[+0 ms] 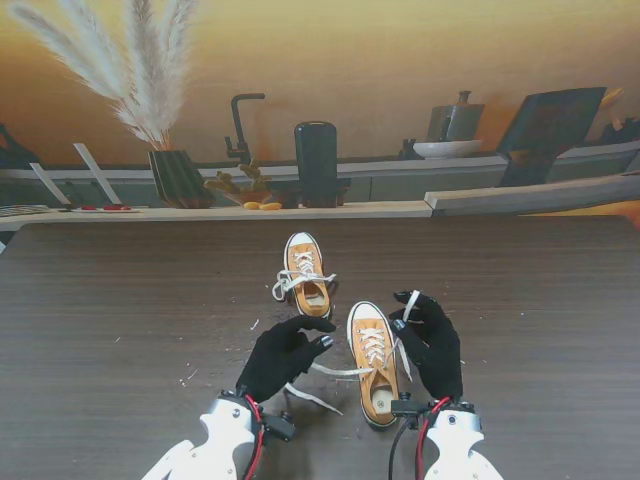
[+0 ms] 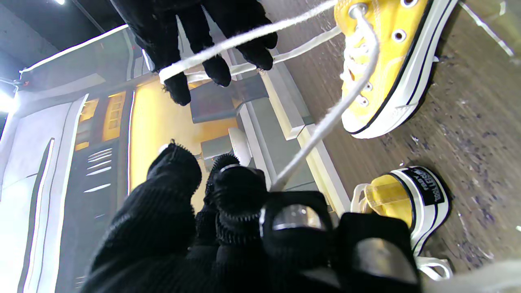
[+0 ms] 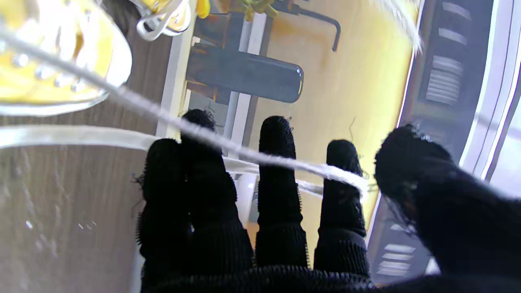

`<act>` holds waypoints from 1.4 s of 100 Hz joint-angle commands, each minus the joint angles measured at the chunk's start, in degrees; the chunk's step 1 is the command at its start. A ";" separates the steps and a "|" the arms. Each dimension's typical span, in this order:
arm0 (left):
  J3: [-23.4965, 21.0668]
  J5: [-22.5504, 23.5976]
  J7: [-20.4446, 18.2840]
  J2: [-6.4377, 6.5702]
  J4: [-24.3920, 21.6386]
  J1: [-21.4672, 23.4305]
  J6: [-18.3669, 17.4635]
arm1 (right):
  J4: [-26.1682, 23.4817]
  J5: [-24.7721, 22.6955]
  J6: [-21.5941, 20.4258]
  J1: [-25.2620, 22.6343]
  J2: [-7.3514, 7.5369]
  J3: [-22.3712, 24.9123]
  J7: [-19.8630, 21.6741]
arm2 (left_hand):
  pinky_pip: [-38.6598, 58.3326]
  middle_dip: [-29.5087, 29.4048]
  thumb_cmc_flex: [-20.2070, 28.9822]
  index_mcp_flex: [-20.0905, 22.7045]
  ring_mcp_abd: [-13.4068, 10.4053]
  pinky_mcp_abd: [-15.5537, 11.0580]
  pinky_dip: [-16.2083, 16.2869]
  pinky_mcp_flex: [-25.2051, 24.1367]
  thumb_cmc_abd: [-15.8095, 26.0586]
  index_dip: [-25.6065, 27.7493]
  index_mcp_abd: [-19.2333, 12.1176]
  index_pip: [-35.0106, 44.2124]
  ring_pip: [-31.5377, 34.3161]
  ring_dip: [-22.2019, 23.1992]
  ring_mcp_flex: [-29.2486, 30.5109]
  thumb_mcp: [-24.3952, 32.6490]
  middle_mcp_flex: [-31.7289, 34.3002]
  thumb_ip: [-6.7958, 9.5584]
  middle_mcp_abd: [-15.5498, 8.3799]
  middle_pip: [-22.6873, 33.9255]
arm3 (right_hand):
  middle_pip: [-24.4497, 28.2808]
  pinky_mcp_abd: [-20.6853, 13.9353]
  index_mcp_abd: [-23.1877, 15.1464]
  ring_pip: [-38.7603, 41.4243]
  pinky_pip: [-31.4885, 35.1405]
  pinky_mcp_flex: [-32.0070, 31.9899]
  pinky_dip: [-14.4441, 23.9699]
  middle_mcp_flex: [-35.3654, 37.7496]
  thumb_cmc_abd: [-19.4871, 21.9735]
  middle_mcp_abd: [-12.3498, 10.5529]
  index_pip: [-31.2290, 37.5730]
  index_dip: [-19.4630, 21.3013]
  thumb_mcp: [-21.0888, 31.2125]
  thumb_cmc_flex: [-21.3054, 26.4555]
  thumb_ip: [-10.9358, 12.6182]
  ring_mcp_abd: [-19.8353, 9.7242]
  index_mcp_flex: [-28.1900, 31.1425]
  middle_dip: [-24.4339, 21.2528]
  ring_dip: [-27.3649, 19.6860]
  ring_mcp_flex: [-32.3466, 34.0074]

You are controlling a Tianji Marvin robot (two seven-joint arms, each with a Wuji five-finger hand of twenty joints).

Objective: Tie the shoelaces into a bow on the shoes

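Left hand (image 1: 283,357) near counter's near edge, fingers (image 2: 240,191) closed on one white lace end (image 2: 325,122), pulled taut from near yellow sneaker (image 1: 374,362). Sneaker between both hands, toe pointing away, laces not yet in a bow. Second yellow sneaker (image 1: 306,287) farther toward counter's middle, already tied. Right hand (image 1: 432,346) just right of near sneaker, other lace end (image 3: 260,156) draped across fingers (image 3: 276,162), not yet pinched against thumb. Step judged: crossing ends for first knot. Best done keeping both ends taut and level, crossing over tongue, no slack, no dragging shoe.
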 commanded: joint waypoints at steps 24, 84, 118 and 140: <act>-2.94 2.47 -1.40 0.71 -4.00 0.93 0.26 | -4.56 13.89 1.62 -1.01 -0.72 -1.14 6.67 | 11.86 0.54 0.07 1.84 -0.75 -2.22 -0.17 1.54 -1.68 -0.69 0.26 1.11 1.37 -0.29 2.16 1.00 1.32 0.41 0.10 0.34 | 1.83 3.35 4.78 8.53 2.76 8.82 -3.58 12.38 -9.64 2.52 15.29 -9.36 1.79 10.26 -8.35 5.41 13.81 -1.13 6.79 9.35; -4.63 2.88 -1.75 0.57 -5.91 -4.67 -0.83 | -4.21 16.86 5.01 2.63 0.56 -2.04 13.24 | 12.21 0.43 3.31 2.58 -1.23 -2.56 0.28 1.61 -2.54 -0.94 -1.21 3.57 1.92 -0.22 2.17 0.31 2.31 -0.34 -0.13 0.33 | 33.06 -6.57 2.17 75.09 54.02 41.65 24.93 21.52 -7.03 -1.09 18.44 -1.65 2.37 8.60 -8.79 -29.63 18.88 24.61 64.20 16.38; -2.23 2.60 -1.75 0.06 -2.18 -12.13 -4.12 | 0.81 13.50 3.58 6.48 0.75 -3.65 14.61 | 12.81 0.46 3.74 2.63 -2.08 -3.53 0.74 1.76 -2.44 -1.38 -2.21 4.55 2.40 -0.15 2.19 0.28 2.95 -0.37 -0.40 0.36 | 33.10 -7.37 5.72 77.45 56.51 41.95 26.57 20.04 3.53 -0.81 -2.21 4.91 -4.24 -6.71 -0.06 -31.00 18.47 28.27 64.20 16.33; -1.13 -1.09 -3.77 -0.09 0.93 -16.82 -9.22 | 2.74 6.41 3.32 7.57 1.48 -3.64 14.85 | 13.51 0.59 4.12 2.42 -2.54 -4.68 1.22 1.86 -2.27 -1.80 -2.87 5.21 2.92 -0.09 2.18 0.18 3.23 -1.06 -0.31 0.35 | 34.59 -10.33 5.70 75.99 56.31 42.17 25.46 13.49 -1.64 -1.33 -4.87 3.81 -6.34 -9.81 -1.56 -32.70 11.22 29.69 64.20 15.93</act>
